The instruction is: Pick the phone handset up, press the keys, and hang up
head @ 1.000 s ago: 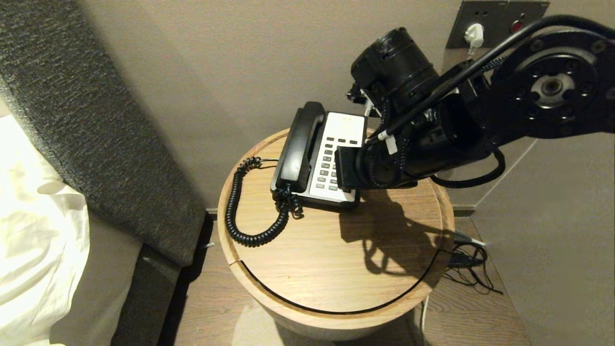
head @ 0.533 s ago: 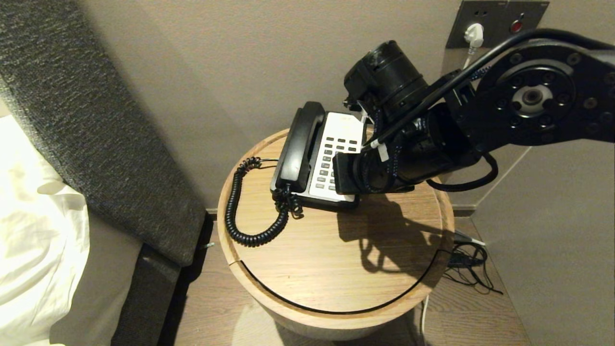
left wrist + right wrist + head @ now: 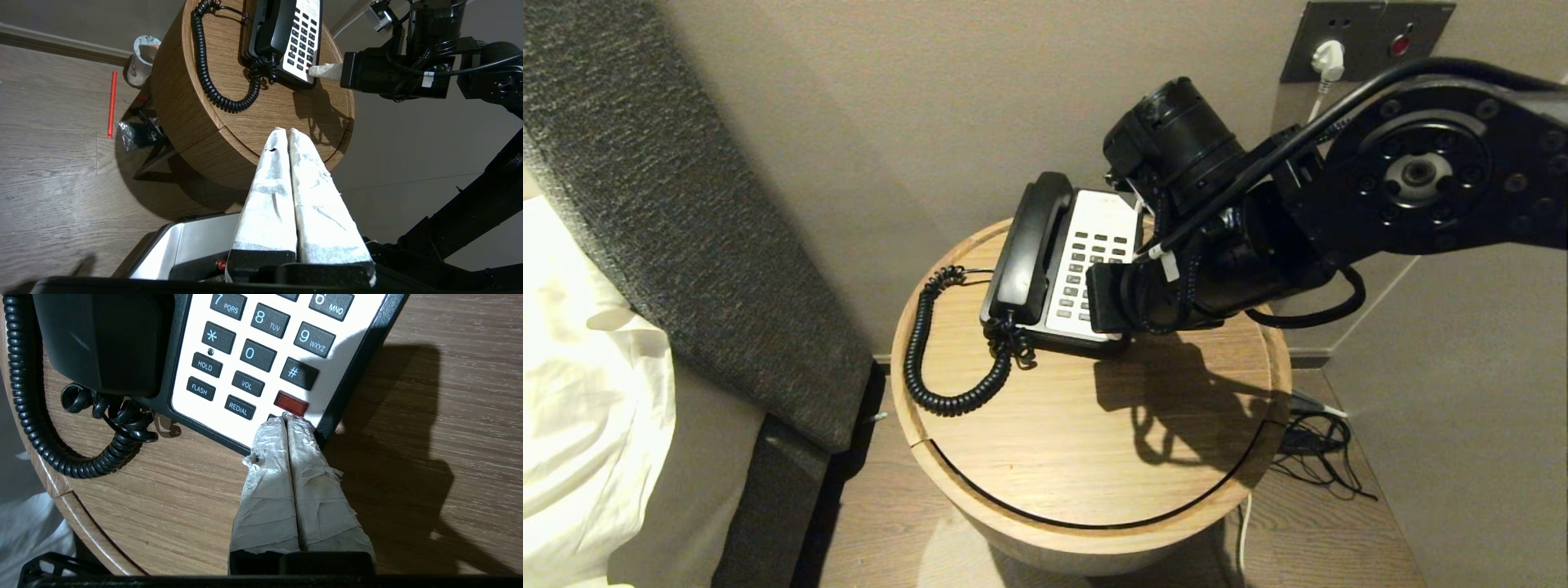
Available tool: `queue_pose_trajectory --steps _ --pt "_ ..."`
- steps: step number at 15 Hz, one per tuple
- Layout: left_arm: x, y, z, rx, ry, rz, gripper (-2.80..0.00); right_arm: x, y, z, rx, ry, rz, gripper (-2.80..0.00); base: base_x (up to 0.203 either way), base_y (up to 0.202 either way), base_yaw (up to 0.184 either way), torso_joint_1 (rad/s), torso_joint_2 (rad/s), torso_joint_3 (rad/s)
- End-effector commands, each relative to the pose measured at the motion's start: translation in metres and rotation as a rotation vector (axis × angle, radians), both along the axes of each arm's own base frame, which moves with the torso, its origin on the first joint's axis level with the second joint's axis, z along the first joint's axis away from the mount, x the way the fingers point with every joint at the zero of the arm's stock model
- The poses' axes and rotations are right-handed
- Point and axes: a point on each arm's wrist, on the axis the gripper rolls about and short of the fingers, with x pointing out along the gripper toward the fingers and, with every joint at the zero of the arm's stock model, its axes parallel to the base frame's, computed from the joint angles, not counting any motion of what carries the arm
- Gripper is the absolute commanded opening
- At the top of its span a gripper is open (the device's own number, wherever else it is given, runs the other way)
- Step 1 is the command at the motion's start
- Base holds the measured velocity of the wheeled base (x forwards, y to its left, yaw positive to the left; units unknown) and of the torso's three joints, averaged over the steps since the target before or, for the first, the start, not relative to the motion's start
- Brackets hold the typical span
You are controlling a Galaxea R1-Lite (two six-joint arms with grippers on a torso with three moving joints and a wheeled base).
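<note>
The black phone handset lies in its cradle on the left side of the phone base, joined to a coiled cord. In the right wrist view the handset sits beside the white keypad. My right gripper is shut and empty, its taped tips at the near edge of the red key. From the left wrist view the right gripper reaches in at the keypad's near right corner. My left gripper is shut and empty, held off the round wooden table's front edge.
A grey padded headboard and white bedding stand close on the left. A wall socket with a white plug is at the back right. Cables lie on the floor to the right. A paper cup stands by the table.
My right arm has sunk a little. The handset stays in its cradle.
</note>
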Motion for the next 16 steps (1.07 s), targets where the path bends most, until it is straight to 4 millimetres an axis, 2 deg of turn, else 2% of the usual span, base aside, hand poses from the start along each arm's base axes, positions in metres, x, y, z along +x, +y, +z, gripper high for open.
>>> queue_pose_trajectory --steps 1,4,6,8,10,11,13,16 --pt "0.001 0.0 -0.001 0.0 0.009 -0.001 -2.8 -0.006 -0.006 0.012 0.018 -0.018 -0.004 -2.8 0.0 0.0 0.0 0.0 0.0 0.0" --pt "-0.001 0.0 -0.01 0.008 0.025 0.015 -2.8 -0.03 -0.031 0.044 0.078 -0.069 -0.006 -2.8 0.0 0.0 0.0 0.0 0.0 0.0" --pt "-0.007 0.003 -0.017 0.007 0.016 0.04 -2.8 -0.055 -0.057 0.066 0.117 -0.11 -0.015 -2.8 0.0 0.0 0.0 0.0 0.0 0.0" --pt "-0.026 0.009 -0.027 -0.003 -0.028 0.083 -2.8 -0.087 -0.09 0.086 0.174 -0.158 -0.03 -2.8 0.0 0.0 0.0 0.0 0.0 0.0" --pt "-0.045 0.01 -0.039 -0.005 -0.058 0.205 -2.8 -0.127 -0.132 0.101 0.234 -0.218 -0.053 -2.8 0.0 0.0 0.0 0.0 0.0 0.0" --pt "-0.056 0.008 -0.047 -0.001 -0.067 0.277 -2.8 -0.149 -0.156 0.106 0.264 -0.247 -0.066 -2.8 0.0 0.0 0.0 0.0 0.0 0.0" --pt "-0.075 0.006 -0.067 0.022 -0.092 0.313 -2.8 -0.188 -0.202 0.106 0.317 -0.289 -0.103 -2.8 0.0 0.0 0.0 0.0 0.0 0.0" --pt "-0.08 0.003 -0.084 0.05 -0.089 0.32 -2.8 -0.236 -0.256 0.096 0.359 -0.326 -0.212 -2.8 0.0 0.0 0.0 0.0 0.0 0.0"
